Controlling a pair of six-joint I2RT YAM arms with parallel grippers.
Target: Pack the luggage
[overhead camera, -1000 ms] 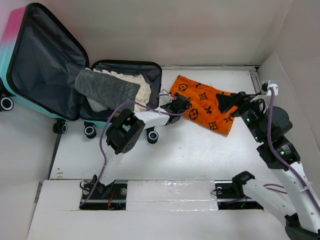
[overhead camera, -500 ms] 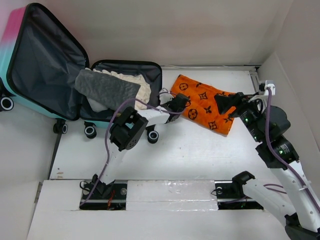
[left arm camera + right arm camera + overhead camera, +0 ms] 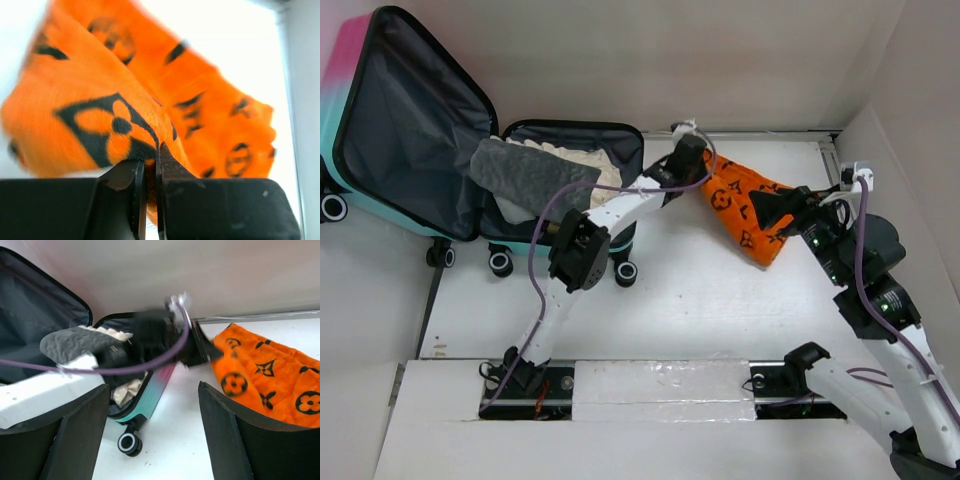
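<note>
Luggage [image 3: 410, 120] open at far left of table [image 3: 700, 300], lid propped up, grey cloth [image 3: 530, 180] and cream cloth [image 3: 602, 172] in lower half, left gripper [image 3: 688, 160] clenched on orange patterned cloth [image 3: 745, 215] just beside luggage's right rim, right gripper [image 3: 768, 212] spread wide, grasping nothing, at cloth's other end.

No words, numbers or brand names are being shown legibly anywhere. Only signs are being displayed: black emblems are being carried by the orange cloth [image 3: 748, 218], toward the far right corner of the desk [image 3: 700, 300]. A flower inside a diamond [image 3: 112, 127] is being shown in the left wrist view, ringed flowers [image 3: 234, 384] and four-pointed stars [image 3: 263, 368] in the right wrist view. The remaining marks are being blurred beyond reading.
</note>
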